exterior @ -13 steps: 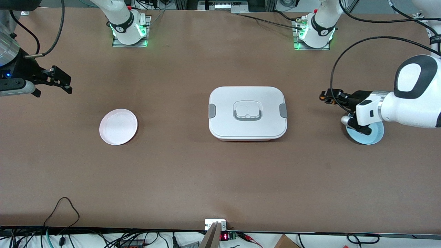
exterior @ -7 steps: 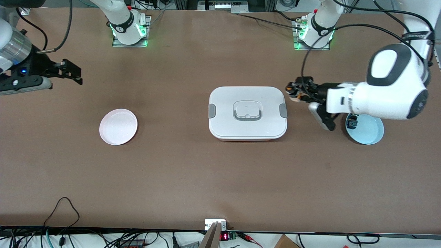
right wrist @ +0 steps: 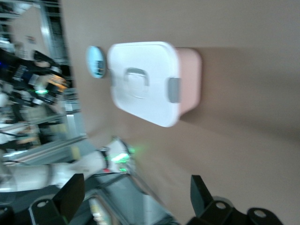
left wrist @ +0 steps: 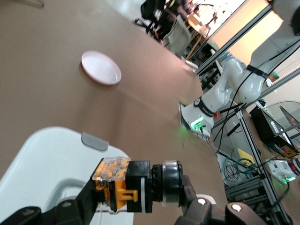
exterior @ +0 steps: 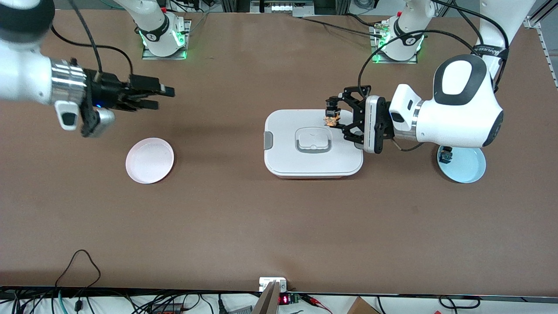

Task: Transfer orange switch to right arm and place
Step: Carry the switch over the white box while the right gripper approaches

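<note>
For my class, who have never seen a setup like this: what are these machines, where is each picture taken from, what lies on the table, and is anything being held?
Two white robot arms work at a brown table. One picture looks down from across the table; the others come from cameras on each wrist. The left gripper, over the white lidded box, is shut on the orange switch, seen close in its wrist view. The right gripper hangs open over the table near the pink plate. A blue plate carries another small switch.
</note>
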